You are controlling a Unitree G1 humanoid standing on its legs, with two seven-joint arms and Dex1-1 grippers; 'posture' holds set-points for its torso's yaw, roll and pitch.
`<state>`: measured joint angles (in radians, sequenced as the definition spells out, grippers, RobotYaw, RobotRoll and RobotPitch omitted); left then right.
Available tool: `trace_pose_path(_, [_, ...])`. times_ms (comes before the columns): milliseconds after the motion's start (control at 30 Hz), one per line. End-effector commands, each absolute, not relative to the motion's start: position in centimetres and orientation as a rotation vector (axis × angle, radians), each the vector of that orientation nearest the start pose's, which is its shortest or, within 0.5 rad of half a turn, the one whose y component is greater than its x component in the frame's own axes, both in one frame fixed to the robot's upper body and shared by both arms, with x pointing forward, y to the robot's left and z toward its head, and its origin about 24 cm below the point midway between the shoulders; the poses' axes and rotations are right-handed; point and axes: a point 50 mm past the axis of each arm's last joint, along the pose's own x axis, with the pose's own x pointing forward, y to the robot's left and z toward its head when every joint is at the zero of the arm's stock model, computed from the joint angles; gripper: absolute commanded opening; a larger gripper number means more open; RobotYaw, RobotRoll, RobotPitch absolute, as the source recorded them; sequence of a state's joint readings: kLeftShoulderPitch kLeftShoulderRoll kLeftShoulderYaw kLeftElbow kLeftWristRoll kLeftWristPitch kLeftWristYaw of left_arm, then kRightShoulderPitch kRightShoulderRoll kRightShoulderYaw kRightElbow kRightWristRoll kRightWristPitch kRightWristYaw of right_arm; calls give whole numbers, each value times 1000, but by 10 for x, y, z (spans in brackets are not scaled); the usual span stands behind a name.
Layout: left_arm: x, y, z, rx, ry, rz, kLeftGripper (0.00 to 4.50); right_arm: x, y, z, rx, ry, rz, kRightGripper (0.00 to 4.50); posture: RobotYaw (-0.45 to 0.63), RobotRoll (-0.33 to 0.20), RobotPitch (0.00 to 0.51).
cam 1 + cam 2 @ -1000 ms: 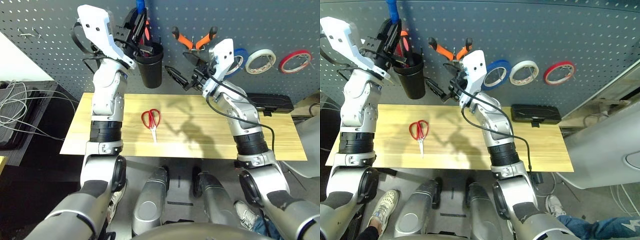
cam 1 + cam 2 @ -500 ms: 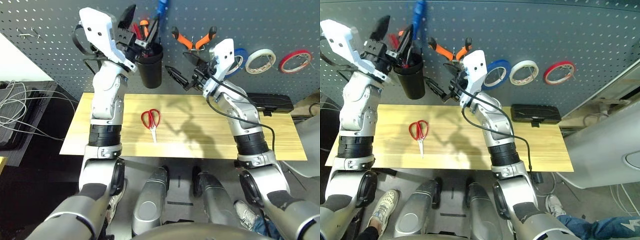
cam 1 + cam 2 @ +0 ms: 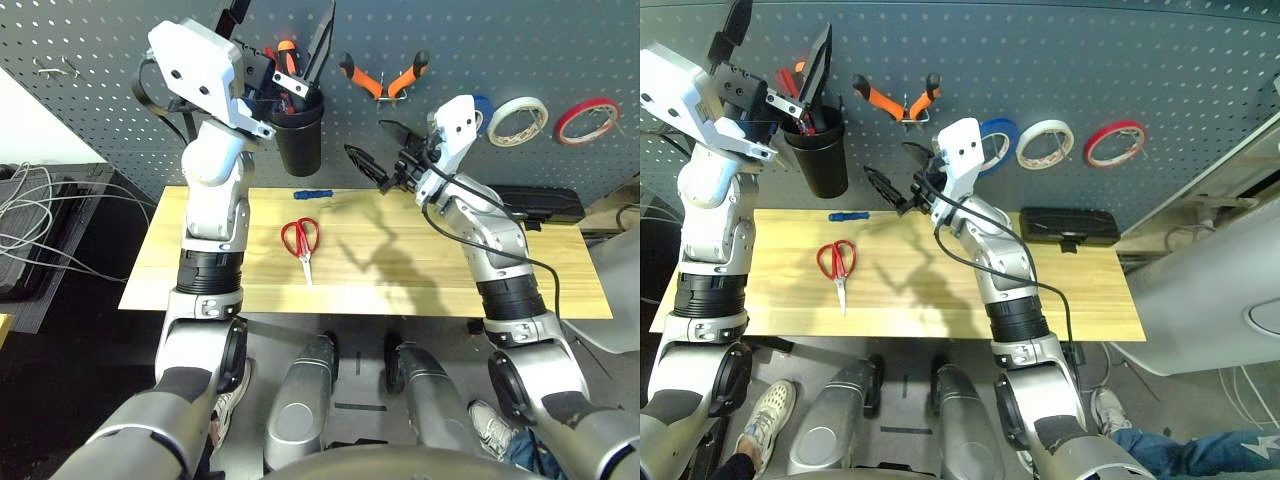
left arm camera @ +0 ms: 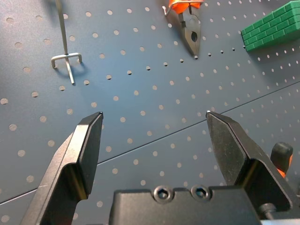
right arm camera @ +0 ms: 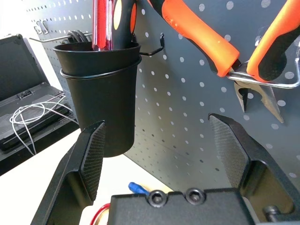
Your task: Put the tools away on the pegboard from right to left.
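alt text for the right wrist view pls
Two open black gripper fingers frame a dark grey pegboard. A black cup with red and orange tool handles hangs on it beside orange-and-black-handled pliers on a metal hook; a small blue-handled screwdriver lies on the pale table below.

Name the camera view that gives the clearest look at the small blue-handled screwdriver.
The left eye view: the blue-handled screwdriver lies whole and unobstructed on the wooden table, below the black cup. The right eye view shows it much the same, a little smaller. The right wrist view catches just a blue tip behind that pincer's base.
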<state>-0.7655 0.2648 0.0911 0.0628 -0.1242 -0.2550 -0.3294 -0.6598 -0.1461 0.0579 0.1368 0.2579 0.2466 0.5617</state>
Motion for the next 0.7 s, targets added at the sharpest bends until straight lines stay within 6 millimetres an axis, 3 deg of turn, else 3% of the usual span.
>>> trace_pose_path(33, [314,136,265,300,-900,-445,4483,332,-92,171,-33,-211,811,4500,151,0,242])
trace_pose_path(167, [309,125,243,395,-833,-553,4483,328,-102,158,-67,-166,802,4500,147,0,246])
trace_pose_path(400, [297,116,224,484,-838,-614,4483,320,-118,143,-97,-106,770,4500,137,0,245])
trace_pose_path(700, [278,100,185,543,-762,-772,4483,309,-134,132,-120,-47,749,4500,130,0,249])
